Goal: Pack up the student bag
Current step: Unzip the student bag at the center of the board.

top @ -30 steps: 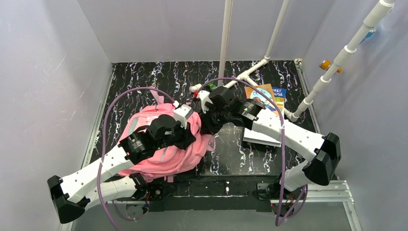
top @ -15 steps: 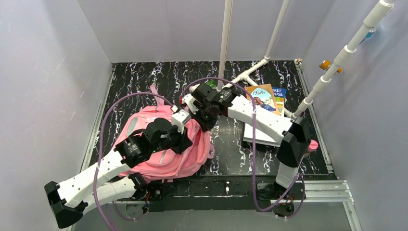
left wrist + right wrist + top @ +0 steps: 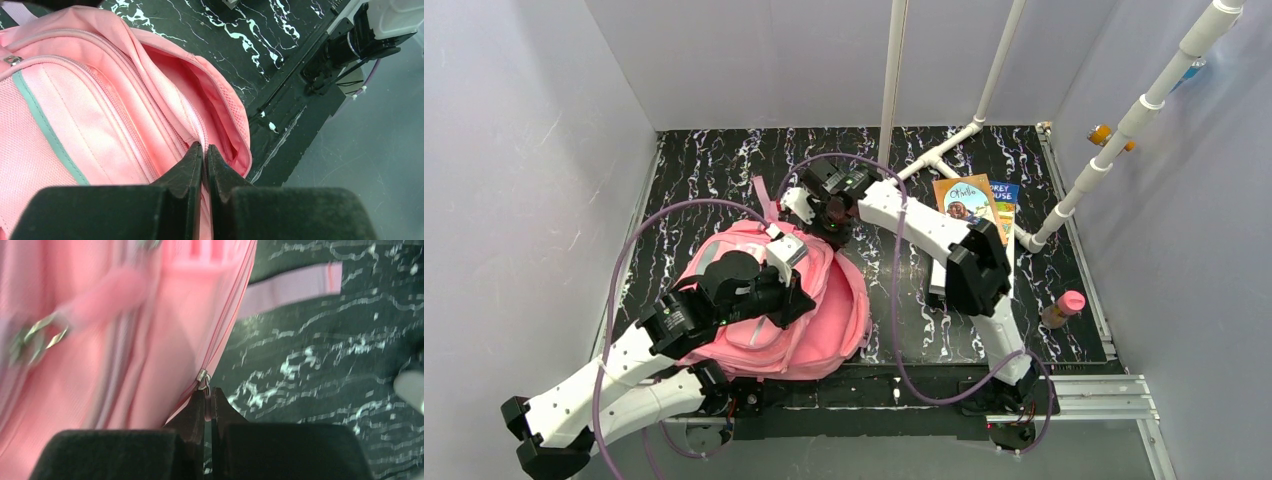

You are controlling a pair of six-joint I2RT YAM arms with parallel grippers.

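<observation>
The pink student bag (image 3: pixel 829 325) lies at the near left of the black marbled table. My left gripper (image 3: pixel 802 296) rests on its right side. In the left wrist view the gripper (image 3: pixel 204 146) is shut on the bag's fabric edge (image 3: pixel 100 115) beside the zipper, and the main compartment gapes open next to it. My right gripper (image 3: pixel 829 228) is at the bag's far top end. In the right wrist view it (image 3: pixel 209 391) is shut on the metal zipper pull (image 3: pixel 203 379) of the bag (image 3: pixel 125 340), with a pink strap (image 3: pixel 295 285) lying beyond.
Picture books (image 3: pixel 972 196) lie at the far right, and a white book (image 3: pixel 937 287) lies under the right arm. A pink-capped bottle (image 3: pixel 1062 308) stands at the right edge. White pipes (image 3: pixel 944 150) cross the back. Grey walls close in on three sides.
My right arm has swung left and farther back, drawing the zipper pull along the bag's top. The bag's opening has widened. My left arm has shifted slightly left. The bottle is now uncovered.
</observation>
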